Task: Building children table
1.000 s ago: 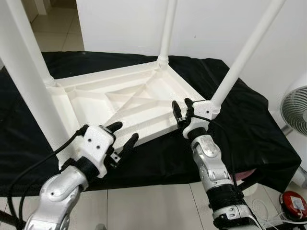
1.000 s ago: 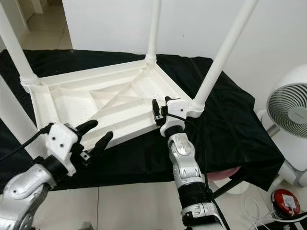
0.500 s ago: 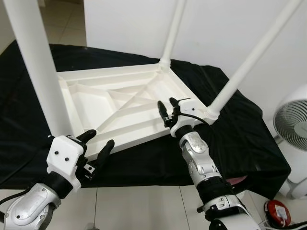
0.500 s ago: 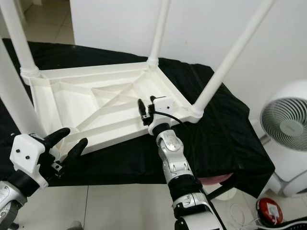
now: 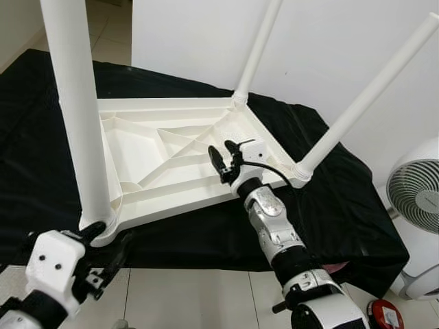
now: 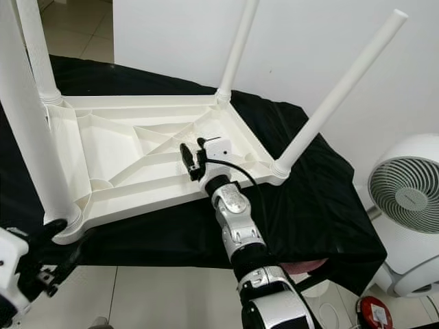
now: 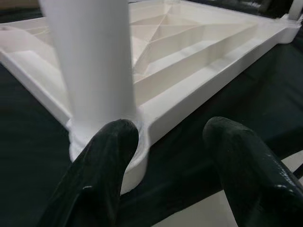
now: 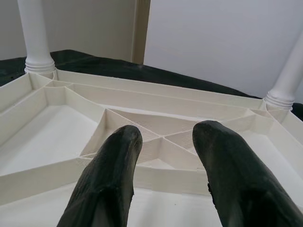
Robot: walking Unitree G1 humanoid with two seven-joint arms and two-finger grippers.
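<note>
Here, upturned table (image 5: pixel 171 154) (no writing), left gripper (image 7: pixel 165 156) fingers apart, right gripper (image 8: pixel 163 156) fingers apart.

The right claw (image 5: pixel 222 162) is reaching forward on an extended silver arm with its black fingers (image 8: pixel 110 179) spread apart, while the left claw (image 7: pixel 165 156) is hanging low, fingers parted
</note>
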